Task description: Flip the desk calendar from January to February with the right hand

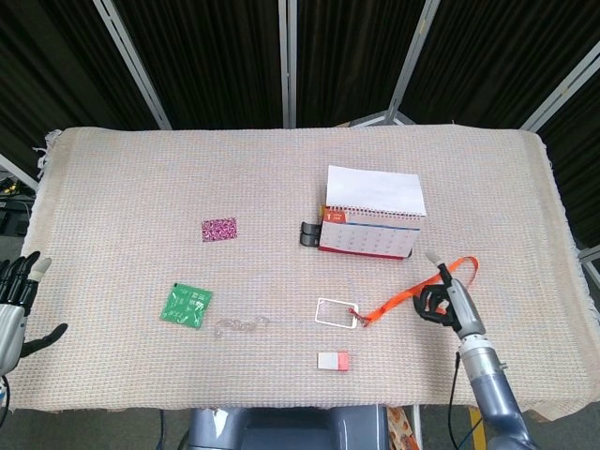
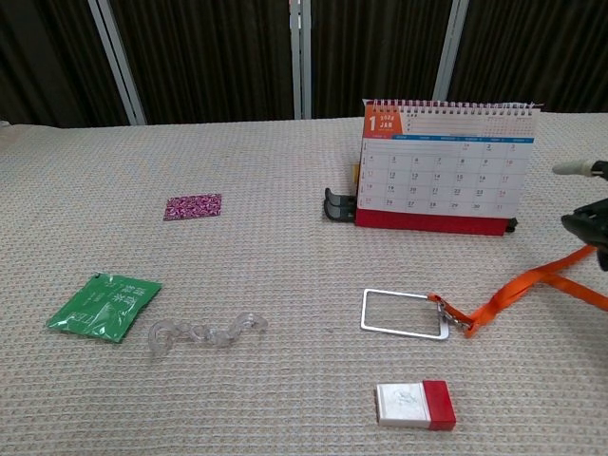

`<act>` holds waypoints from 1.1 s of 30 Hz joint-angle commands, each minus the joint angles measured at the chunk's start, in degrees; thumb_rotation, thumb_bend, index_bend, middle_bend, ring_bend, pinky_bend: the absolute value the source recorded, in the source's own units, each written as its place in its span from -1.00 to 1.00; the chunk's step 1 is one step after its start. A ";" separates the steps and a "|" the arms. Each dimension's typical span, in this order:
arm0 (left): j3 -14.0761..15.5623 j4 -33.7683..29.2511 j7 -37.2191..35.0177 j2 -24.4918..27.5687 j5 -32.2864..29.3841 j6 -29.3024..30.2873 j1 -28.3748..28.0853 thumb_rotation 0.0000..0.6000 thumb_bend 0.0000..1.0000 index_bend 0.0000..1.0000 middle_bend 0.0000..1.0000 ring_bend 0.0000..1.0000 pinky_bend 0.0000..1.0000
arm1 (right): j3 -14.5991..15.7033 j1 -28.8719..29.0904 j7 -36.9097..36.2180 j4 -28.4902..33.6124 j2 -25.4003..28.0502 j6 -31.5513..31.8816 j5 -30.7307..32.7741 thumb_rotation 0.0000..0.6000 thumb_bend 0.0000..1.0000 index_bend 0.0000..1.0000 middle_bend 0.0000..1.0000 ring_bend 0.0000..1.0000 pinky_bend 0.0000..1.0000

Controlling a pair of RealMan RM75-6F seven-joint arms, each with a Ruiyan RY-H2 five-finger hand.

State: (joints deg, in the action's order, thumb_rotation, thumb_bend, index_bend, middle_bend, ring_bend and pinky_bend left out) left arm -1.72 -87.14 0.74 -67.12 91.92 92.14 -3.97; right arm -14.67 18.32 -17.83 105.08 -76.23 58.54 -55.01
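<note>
The desk calendar (image 1: pixel 369 221) stands right of the table's middle, and its front page (image 2: pixel 442 166) shows "1 JAN" over a red base. My right hand (image 1: pixel 444 297) hovers edge-on in front and to the right of it, above the orange lanyard (image 1: pixel 419 296), and holds nothing. In the chest view the right hand (image 2: pixel 586 203) enters at the right edge, level with the calendar's lower half and a short gap from it, with one fingertip (image 2: pixel 568 169) pointing left. My left hand (image 1: pixel 13 302) stays at the table's left edge with its fingers spread and nothing in it.
A black clip (image 1: pixel 307 234) sits against the calendar's left side. A metal card frame (image 2: pixel 406 313) is tied to the lanyard, and a red-and-white box (image 2: pixel 415 405) lies in front of it. To the left lie a clear plastic chain (image 2: pixel 201 332), a green packet (image 2: pixel 103 306) and a pink patch (image 2: pixel 193 206).
</note>
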 commanded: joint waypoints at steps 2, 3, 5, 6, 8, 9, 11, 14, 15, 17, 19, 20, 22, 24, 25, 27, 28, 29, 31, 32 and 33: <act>0.03 0.14 0.19 -0.09 0.28 0.24 0.06 1.00 -0.73 -1.00 -1.00 -1.00 -1.00 | -2.89 3.03 -4.55 -0.03 -2.78 -5.39 6.56 1.00 -0.22 -1.00 0.44 0.51 0.24; 0.05 0.15 0.21 -0.10 0.35 0.30 0.08 1.00 -0.73 -1.00 -1.00 -1.00 -1.00 | -3.33 3.26 -5.42 -0.21 -3.04 -6.18 7.55 1.00 -0.22 -1.00 0.44 0.51 0.24; 0.01 0.20 0.27 -0.11 0.50 0.50 0.12 1.00 -0.73 -1.00 -1.00 -1.00 -1.00 | -5.10 3.48 -9.83 0.08 -3.16 -9.71 10.87 1.00 -0.22 -1.00 0.43 0.51 0.24; -0.01 0.21 0.27 -0.13 0.52 0.56 0.13 1.00 -0.73 -1.00 -1.00 -1.00 -1.00 | -5.71 3.54 -11.55 0.12 -2.81 -11.58 11.66 1.00 -0.22 -1.00 0.43 0.51 0.24; -0.04 0.23 0.31 -0.17 0.53 0.57 0.12 1.00 -0.73 -1.00 -1.00 -1.00 -1.00 | -6.33 3.55 -13.53 -0.09 -2.32 -13.89 12.19 1.00 -0.22 -1.00 0.43 0.51 0.24; -0.04 0.24 0.35 -0.19 0.53 0.56 0.12 1.00 -0.73 -1.00 -1.00 -1.00 -1.00 | -6.53 3.52 -14.24 -0.24 -2.23 -14.60 12.36 1.00 -0.22 -1.00 0.43 0.51 0.24; -0.05 0.26 0.52 -0.23 0.54 0.53 0.11 1.00 -0.73 -1.00 -1.00 -1.00 -1.00 | -6.93 3.43 -15.88 -0.77 -2.24 -16.10 12.68 1.00 -0.22 -1.00 0.43 0.51 0.24; -0.03 0.23 0.64 -0.26 0.62 0.62 0.15 1.00 -0.73 -1.00 -1.00 -1.00 -1.00 | -7.25 3.28 -17.52 -1.60 -2.66 -17.22 12.86 1.00 -0.21 -1.00 0.42 0.51 0.23; -0.03 0.22 0.63 -0.27 0.63 0.62 0.15 1.00 -0.73 -1.00 -1.00 -1.00 -1.00 | -7.32 3.27 -17.90 -1.83 -2.77 -17.55 12.93 1.00 -0.21 -1.00 0.42 0.51 0.23; -0.03 0.20 0.59 -0.26 0.68 0.66 0.16 1.00 -0.73 -1.00 -1.00 -1.00 -1.00 | -7.64 3.26 -18.85 -2.40 -3.05 -18.20 13.17 1.00 -0.21 -1.00 0.42 0.51 0.23; -0.02 0.21 0.60 -0.24 0.73 0.78 0.23 1.00 -0.73 -1.00 -1.00 -1.00 -1.00 | -8.14 3.37 -20.14 -3.66 -3.59 -19.15 13.55 1.00 -0.20 -1.00 0.42 0.51 0.23; -0.04 0.24 0.62 -0.24 0.77 0.87 0.24 1.00 -0.73 -1.00 -1.00 -1.00 -1.00 | -8.38 3.45 -20.61 -4.35 -3.91 -19.42 13.71 1.00 -0.20 -1.00 0.42 0.51 0.23; -0.07 0.25 0.56 -0.24 0.81 0.95 0.26 1.00 -0.73 -1.00 -1.00 -1.00 -1.00 | -8.90 3.55 -21.55 -5.55 -4.44 -19.82 14.07 1.00 -0.20 -1.00 0.41 0.51 0.23; -0.11 0.30 0.56 -0.27 0.81 1.04 0.29 1.00 -0.73 -1.00 -1.00 -1.00 -1.00 | -9.16 3.60 -22.03 -6.42 -4.69 -20.13 14.34 1.00 -0.20 -1.00 0.41 0.51 0.23; -0.15 0.34 0.57 -0.30 0.80 1.05 0.28 1.00 -0.73 -1.00 -1.00 -1.00 -1.00 | -9.22 3.57 -22.23 -6.66 -4.76 -20.24 14.45 1.00 -0.20 -1.00 0.40 0.51 0.23; -0.21 0.44 0.61 -0.37 0.74 0.97 0.23 1.00 -0.73 -1.00 -1.00 -1.00 -1.00 | -9.51 3.35 -23.00 -6.95 -4.88 -20.56 14.74 1.00 -0.20 -1.00 0.40 0.50 0.23; -0.21 0.46 0.64 -0.39 0.73 0.93 0.22 1.00 -0.73 -1.00 -1.00 -1.00 -1.00 | -9.58 3.26 -23.29 -7.13 -4.95 -20.73 14.85 1.00 -0.20 -1.00 0.40 0.50 0.22; -0.20 0.50 0.67 -0.42 0.72 0.85 0.20 1.00 -0.73 -1.00 -1.00 -1.00 -1.00 | -9.61 3.19 -23.49 -7.36 -5.05 -20.85 14.84 1.00 -0.20 -1.00 0.40 0.50 0.22; -0.19 0.53 0.79 -0.46 0.76 0.78 0.15 1.00 -0.73 -1.00 -1.00 -1.00 -1.00 | -9.60 3.13 -23.74 -7.97 -5.36 -21.11 14.66 1.00 -0.20 -1.00 0.40 0.50 0.22; -0.19 0.54 0.84 -0.48 0.79 0.79 0.14 1.00 -0.73 -1.00 -1.00 -1.00 -1.00 | -9.62 3.13 -23.86 -8.26 -5.52 -21.20 14.64 1.00 -0.20 -1.00 0.40 0.50 0.22; -0.19 0.54 0.91 -0.51 0.81 0.82 0.15 1.00 -0.73 -1.00 -1.00 -1.00 -1.00 | -9.65 3.15 -24.05 -8.70 -5.78 -21.37 14.66 1.00 -0.20 -1.00 0.40 0.50 0.22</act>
State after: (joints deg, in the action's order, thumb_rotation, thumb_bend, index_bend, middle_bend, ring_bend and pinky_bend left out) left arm -1.91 -86.60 1.64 -67.62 92.72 92.95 -3.82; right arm -24.29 21.47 -41.68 96.73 -81.76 37.36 -40.34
